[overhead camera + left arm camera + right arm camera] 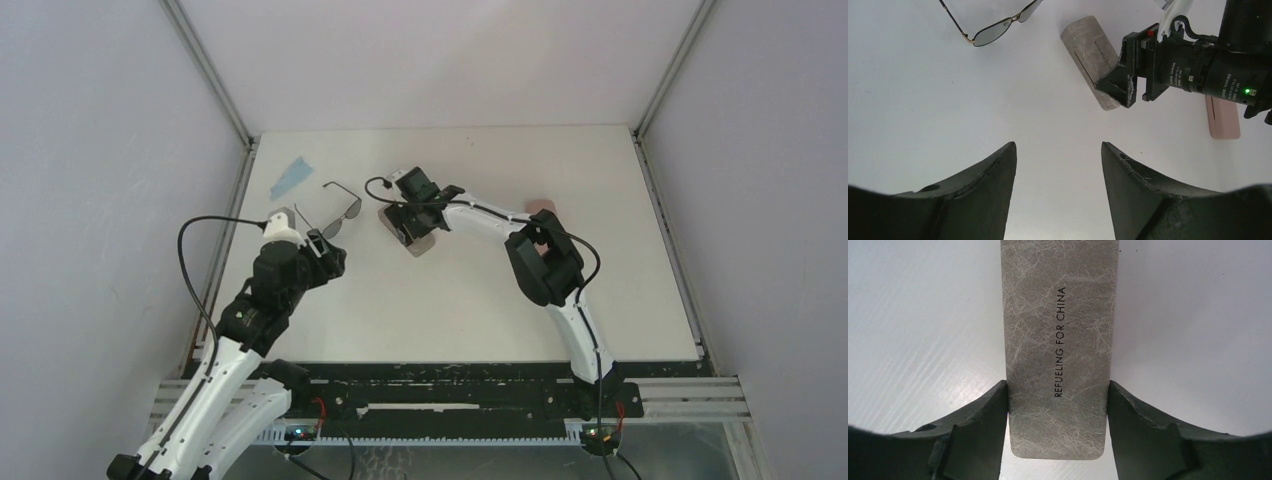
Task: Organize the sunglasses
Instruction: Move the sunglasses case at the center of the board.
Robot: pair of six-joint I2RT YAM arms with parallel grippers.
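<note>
Step in hand: securing the grey-brown case (1058,315), presumably so it can receive the glasses. My right claw (1058,385) clamps it across its width, pads on both long sides near one end; lifted or resting, I cannot tell. Right arm reaches toward 11 o'clock, elbow bent, wrist pitched down. My left claw (1058,147) hangs parted and empty, tilted at the table (450,300). The aviator sunglasses (993,34) lie unfolded at its 11 o'clock, clear of the case. Next: steady the case, then pinch a thin temple, sparing the lenses.
</note>
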